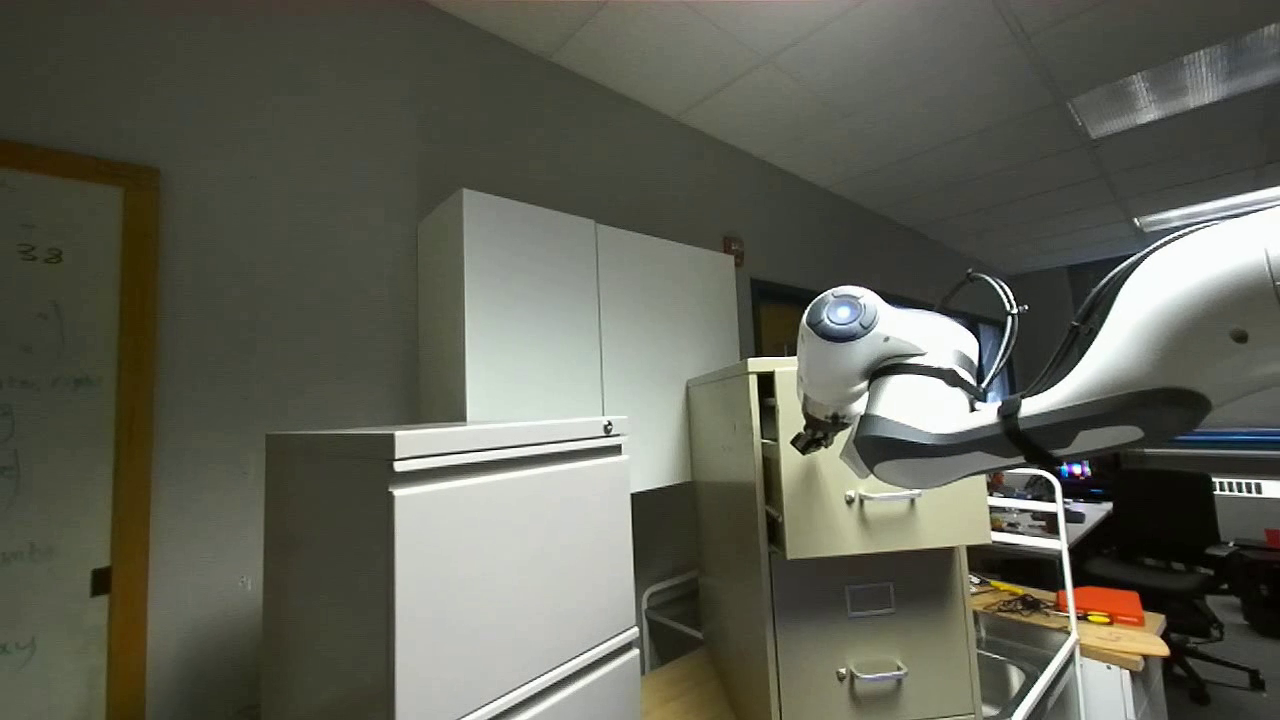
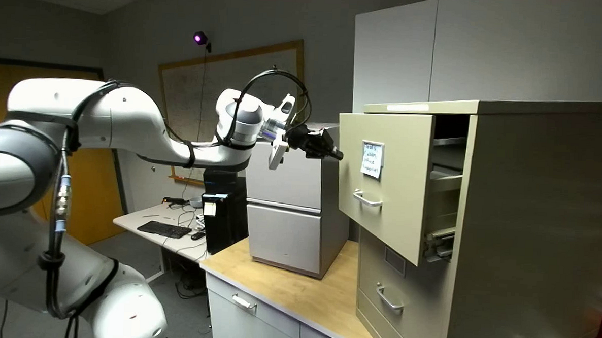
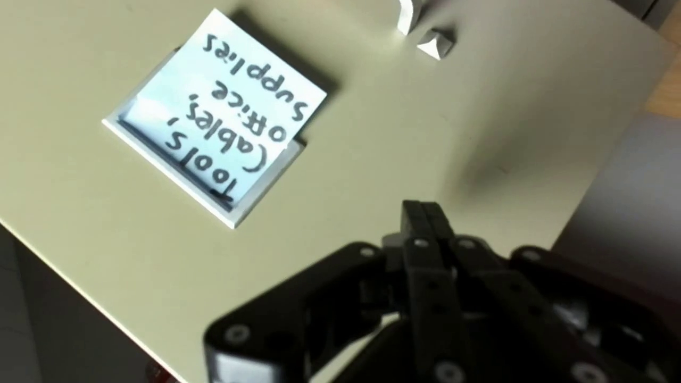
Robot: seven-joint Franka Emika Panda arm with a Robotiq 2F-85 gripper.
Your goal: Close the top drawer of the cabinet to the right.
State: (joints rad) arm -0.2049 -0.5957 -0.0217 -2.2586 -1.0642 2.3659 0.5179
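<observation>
The top drawer juts from the cabinet, a note on its front. The gripper, closed tip to tip, faces it, contact unclear; a grey cabinet stands nearby on the counter.

A white cupboard and a whiteboard hang on the grey wall.

Obstacle before the claw: top drawer
</observation>
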